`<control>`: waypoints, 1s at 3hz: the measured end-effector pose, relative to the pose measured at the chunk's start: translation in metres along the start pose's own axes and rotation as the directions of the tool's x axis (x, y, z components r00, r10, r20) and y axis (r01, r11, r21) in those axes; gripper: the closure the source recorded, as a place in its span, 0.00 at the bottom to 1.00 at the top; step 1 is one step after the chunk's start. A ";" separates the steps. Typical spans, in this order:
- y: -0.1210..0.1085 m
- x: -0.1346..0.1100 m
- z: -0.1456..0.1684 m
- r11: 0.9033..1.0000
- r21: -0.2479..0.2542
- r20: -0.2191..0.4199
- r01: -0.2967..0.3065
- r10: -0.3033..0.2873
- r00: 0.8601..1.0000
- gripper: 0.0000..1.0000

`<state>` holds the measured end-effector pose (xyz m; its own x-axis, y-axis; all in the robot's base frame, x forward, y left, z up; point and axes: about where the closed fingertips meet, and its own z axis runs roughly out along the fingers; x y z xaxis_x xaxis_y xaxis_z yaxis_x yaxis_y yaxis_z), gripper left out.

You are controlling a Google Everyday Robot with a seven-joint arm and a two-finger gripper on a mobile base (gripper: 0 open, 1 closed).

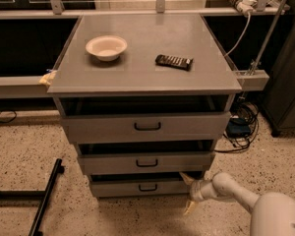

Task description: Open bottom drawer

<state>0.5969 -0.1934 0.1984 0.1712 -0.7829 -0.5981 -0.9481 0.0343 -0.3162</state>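
The bottom drawer (pixel 137 187) is the lowest and narrowest of three grey drawers in the cabinet, with a small black bar handle (pixel 147 187). It stands slightly out, like the two above it. My gripper (pixel 189 193) is at the drawer's right front corner, low near the floor, on the end of my white arm (pixel 236 193) coming from the lower right. One pale finger (pixel 187 178) points up toward the drawer's right end, the other (pixel 189 208) points down to the floor. The fingers are spread apart and hold nothing.
The middle drawer (pixel 146 162) and top drawer (pixel 146 127) sit above. A white bowl (pixel 106 47) and a black remote-like object (pixel 174 61) lie on the cabinet top. Cables (pixel 241 127) lie right of the cabinet; a black bar (pixel 45 195) lies on the floor at left.
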 end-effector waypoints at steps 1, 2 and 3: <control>-0.007 0.009 0.005 0.999 -0.019 -0.020 -0.037 0.036 0.999 0.00; -0.012 0.018 0.011 0.996 -0.041 -0.039 -0.074 0.072 0.997 0.00; -0.015 0.026 0.018 0.993 -0.061 -0.051 -0.101 0.098 0.994 0.00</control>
<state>0.6202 -0.2031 0.1736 0.0638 -0.8066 -0.5877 -0.9751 0.0748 -0.2086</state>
